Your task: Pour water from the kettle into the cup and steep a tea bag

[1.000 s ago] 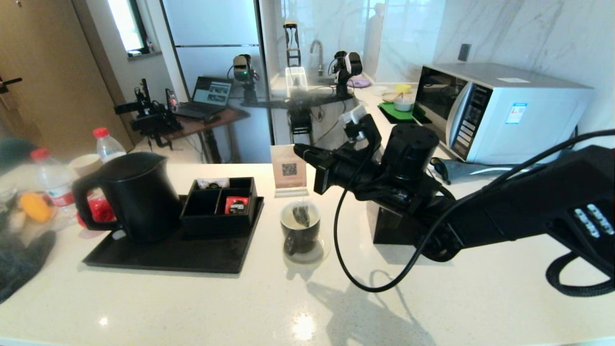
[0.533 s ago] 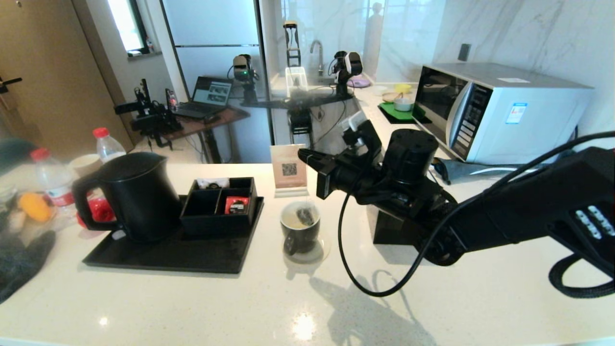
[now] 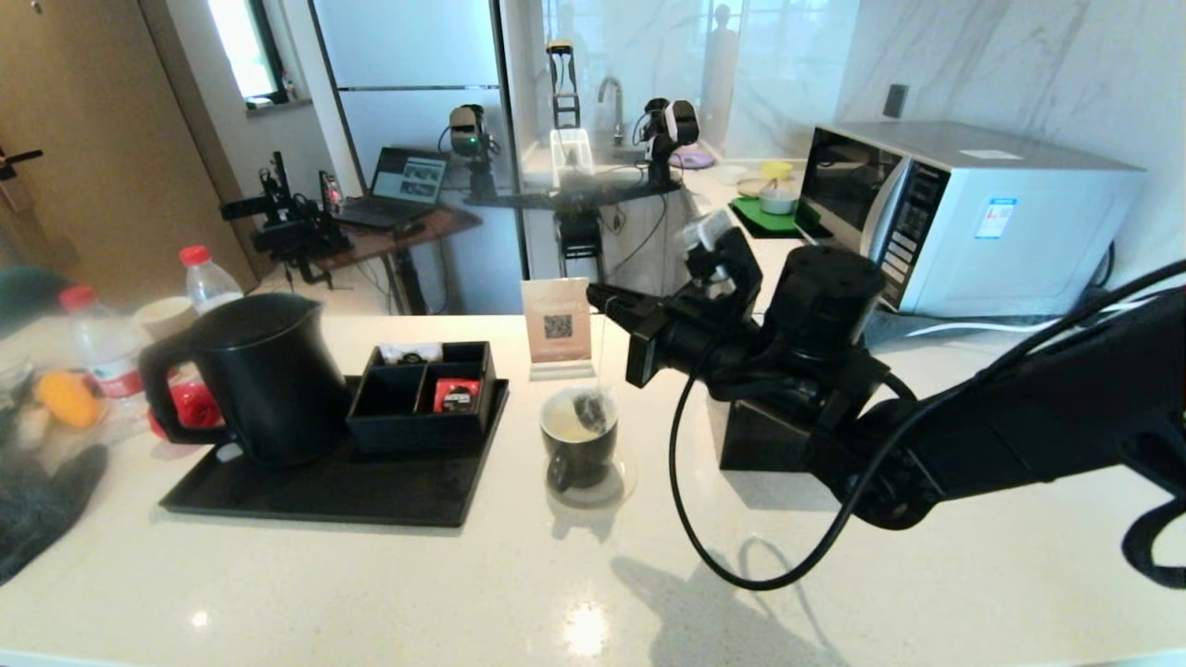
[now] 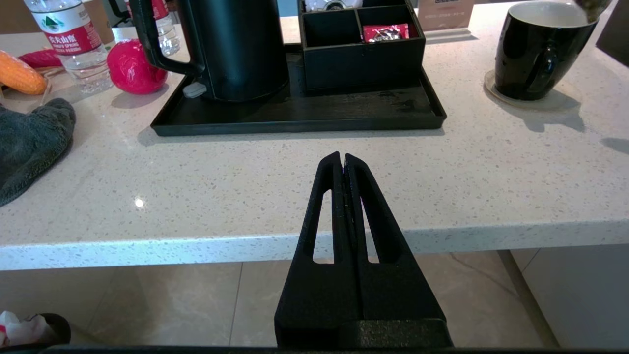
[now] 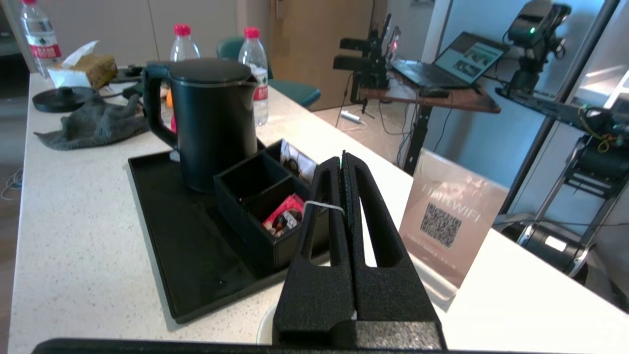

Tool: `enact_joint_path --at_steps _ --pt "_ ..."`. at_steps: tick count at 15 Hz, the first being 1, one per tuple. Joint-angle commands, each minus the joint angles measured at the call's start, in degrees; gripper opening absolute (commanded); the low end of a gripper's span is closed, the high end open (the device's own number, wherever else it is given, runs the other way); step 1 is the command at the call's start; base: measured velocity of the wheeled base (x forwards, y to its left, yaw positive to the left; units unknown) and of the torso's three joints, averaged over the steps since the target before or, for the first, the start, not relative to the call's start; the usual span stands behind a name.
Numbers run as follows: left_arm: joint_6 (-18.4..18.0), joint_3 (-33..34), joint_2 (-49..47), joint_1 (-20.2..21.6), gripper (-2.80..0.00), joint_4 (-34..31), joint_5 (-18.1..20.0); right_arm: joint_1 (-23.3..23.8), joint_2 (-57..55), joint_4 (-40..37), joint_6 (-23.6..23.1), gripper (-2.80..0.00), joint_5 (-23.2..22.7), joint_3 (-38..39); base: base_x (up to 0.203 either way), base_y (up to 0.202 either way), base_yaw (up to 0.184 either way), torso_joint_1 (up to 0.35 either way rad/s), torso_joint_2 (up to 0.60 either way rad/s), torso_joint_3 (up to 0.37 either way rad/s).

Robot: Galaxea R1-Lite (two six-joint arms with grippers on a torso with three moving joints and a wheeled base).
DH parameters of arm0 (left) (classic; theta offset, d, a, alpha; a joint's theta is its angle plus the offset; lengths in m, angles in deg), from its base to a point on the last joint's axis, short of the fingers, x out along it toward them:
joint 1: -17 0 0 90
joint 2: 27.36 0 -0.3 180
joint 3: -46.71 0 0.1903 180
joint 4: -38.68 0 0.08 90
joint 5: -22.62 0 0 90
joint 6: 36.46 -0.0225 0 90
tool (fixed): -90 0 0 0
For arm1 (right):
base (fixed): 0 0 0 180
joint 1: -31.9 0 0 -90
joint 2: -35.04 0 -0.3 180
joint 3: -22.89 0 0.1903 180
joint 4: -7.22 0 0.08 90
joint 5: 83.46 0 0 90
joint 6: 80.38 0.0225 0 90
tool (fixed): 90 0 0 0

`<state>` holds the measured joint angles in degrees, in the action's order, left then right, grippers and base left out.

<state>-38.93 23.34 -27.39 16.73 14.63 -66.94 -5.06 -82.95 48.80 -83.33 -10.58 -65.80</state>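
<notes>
The small dark cup [image 3: 579,449] stands on a coaster right of the tray, with pale water [image 3: 563,428] inside. A grey-green tea bag [image 3: 591,408] hangs in the cup's mouth near its right rim, on a thin white string [image 5: 322,205]. My right gripper [image 3: 598,296] is above the cup, shut on that string; in the right wrist view the string crosses one finger of the gripper [image 5: 342,156]. The black kettle [image 3: 264,375] stands upright on the tray's left end. My left gripper [image 4: 342,157] is parked shut before the counter's front edge, holding nothing.
A black tray [image 3: 324,491] carries an organiser box [image 3: 426,394] with a red packet [image 3: 456,396]. A QR sign [image 3: 557,329] stands behind the cup. A black block [image 3: 760,435] sits under my right arm. Bottles [image 3: 206,278], a grey cloth [image 3: 37,500] and a microwave [image 3: 964,218] flank the counter.
My right gripper has moved right and slightly nearer, carrying the string. The tea bag has shifted from the cup's middle towards its right rim. The left arm has not moved.
</notes>
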Motion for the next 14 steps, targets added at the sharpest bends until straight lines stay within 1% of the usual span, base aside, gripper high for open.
enact_joint_path --at_steps 1,5,7,9,11,14 --pt "0.01 0.00 0.02 0.00 -2.80 -0.02 0.00 0.32 2.48 0.00 -0.04 -2.80 -0.11 -0.17 0.000 0.000 0.000 0.000 0.00 0.000" --pt "0.01 0.00 0.02 0.00 -2.80 -0.02 0.00 2.18 6.74 -2.67 -0.04 -2.80 -0.06 -0.50 0.000 0.000 0.000 0.000 0.00 0.000" --pt "0.01 0.00 0.02 0.00 -2.80 -0.02 0.00 4.16 8.83 -4.75 -0.12 -2.80 -0.04 -1.63 0.000 0.000 0.000 0.000 0.00 0.000" --pt "0.01 0.00 0.02 0.00 -2.80 -0.02 0.00 6.97 10.73 -7.54 -0.15 -2.80 -0.08 -3.41 0.000 0.000 0.000 0.000 0.00 0.000" --pt "0.01 0.00 0.02 0.00 -2.80 0.07 0.00 10.82 12.02 -9.71 -0.51 -2.80 -0.12 -4.41 0.000 0.000 0.000 0.000 0.00 0.000" --pt "0.01 0.00 0.02 0.00 -2.80 -0.02 0.00 16.06 12.90 -11.81 -0.82 -2.80 -0.35 -4.63 0.000 0.000 0.000 0.000 0.00 0.000"
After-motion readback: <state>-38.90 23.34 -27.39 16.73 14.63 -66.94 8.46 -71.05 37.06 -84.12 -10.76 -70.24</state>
